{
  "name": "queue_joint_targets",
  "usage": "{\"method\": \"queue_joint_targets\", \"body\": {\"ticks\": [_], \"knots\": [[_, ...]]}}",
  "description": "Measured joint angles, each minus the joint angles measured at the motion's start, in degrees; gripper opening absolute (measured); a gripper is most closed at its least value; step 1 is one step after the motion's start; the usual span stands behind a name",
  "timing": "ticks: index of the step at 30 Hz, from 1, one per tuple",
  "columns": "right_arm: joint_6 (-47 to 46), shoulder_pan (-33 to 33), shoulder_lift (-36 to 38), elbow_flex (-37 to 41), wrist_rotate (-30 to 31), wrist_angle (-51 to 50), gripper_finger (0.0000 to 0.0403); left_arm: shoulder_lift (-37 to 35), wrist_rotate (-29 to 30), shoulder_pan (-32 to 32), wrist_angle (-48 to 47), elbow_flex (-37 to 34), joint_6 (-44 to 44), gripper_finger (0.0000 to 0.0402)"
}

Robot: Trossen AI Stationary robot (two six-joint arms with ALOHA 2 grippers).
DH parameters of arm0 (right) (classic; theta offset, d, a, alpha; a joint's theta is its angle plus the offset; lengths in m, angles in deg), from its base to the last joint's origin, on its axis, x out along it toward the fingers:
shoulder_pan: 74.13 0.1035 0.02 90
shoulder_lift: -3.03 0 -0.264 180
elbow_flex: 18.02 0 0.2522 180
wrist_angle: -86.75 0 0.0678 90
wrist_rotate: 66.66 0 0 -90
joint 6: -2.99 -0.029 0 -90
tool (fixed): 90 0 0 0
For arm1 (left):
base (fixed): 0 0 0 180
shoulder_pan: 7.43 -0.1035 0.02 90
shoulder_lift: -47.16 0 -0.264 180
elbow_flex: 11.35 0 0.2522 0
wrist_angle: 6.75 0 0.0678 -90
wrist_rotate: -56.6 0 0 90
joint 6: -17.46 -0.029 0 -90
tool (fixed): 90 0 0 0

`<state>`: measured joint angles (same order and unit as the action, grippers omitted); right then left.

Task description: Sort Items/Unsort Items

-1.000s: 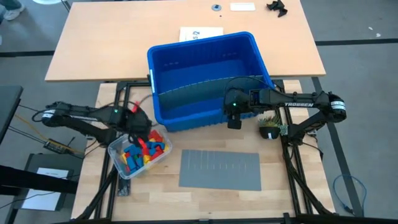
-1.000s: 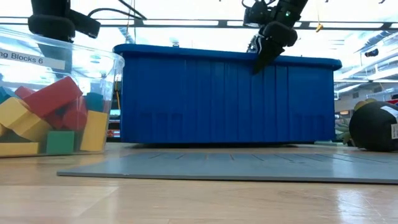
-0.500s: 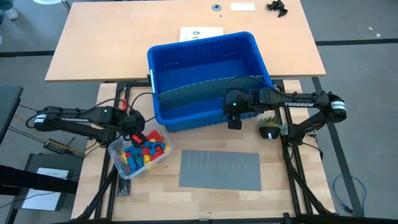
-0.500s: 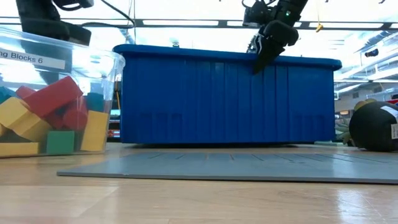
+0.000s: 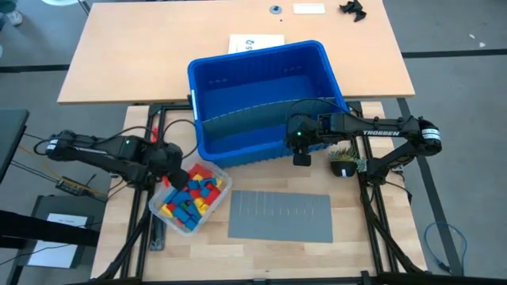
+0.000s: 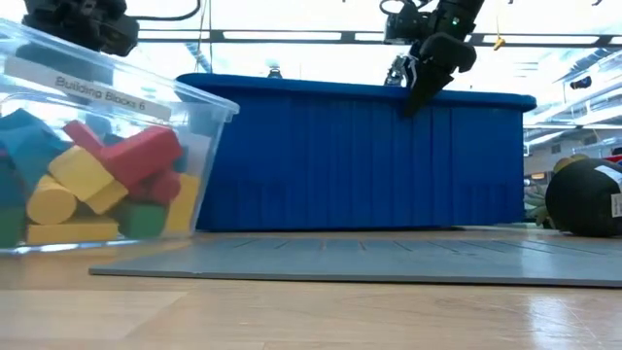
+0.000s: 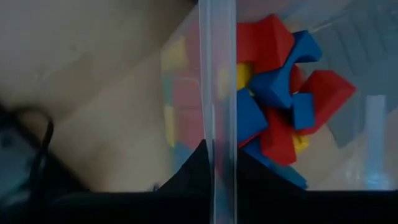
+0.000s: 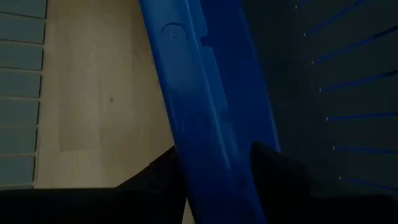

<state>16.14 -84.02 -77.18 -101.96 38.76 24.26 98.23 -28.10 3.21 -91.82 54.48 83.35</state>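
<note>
Wood tabletop is carrying the blue bin point(image 5: 265, 99), a grey sheet point(image 5: 280, 216) and a clear tub point(image 5: 190, 199), and I am seeing the blocks point(image 5: 190, 196) lying heaped inside that tub, which is tilting. My left gripper point(image 5: 176, 176) is pinching the tub's rim, fingers nearly together. My right gripper point(image 5: 302, 159) is straddling the bin's front wall, one finger on each side.

Clear glossy plastic tub point(image 5: 207, 212); blue ribbed plastic bin point(image 5: 261, 75); matt grey sheet point(image 5: 280, 216), probably plastic; pale wood tabletop point(image 5: 261, 257).
</note>
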Motion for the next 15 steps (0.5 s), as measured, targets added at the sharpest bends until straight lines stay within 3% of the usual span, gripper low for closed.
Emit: {"method": "queue_joint_targets", "body": {"ticks": [7, 15], "knots": [[0.0, 0.0, 0.0, 0.0, 0.2, 0.0, 0.0162, -0.1, -0.8, 7.4, -6.3, 0.1, 17.4, 0.0039], [0.0, 0.0, 0.0, 0.0, 0.2, 0.1, 0.0160, 2.9, 4.6, 11.9, -13.9, 0.2, 34.7, 0.0037]]}}
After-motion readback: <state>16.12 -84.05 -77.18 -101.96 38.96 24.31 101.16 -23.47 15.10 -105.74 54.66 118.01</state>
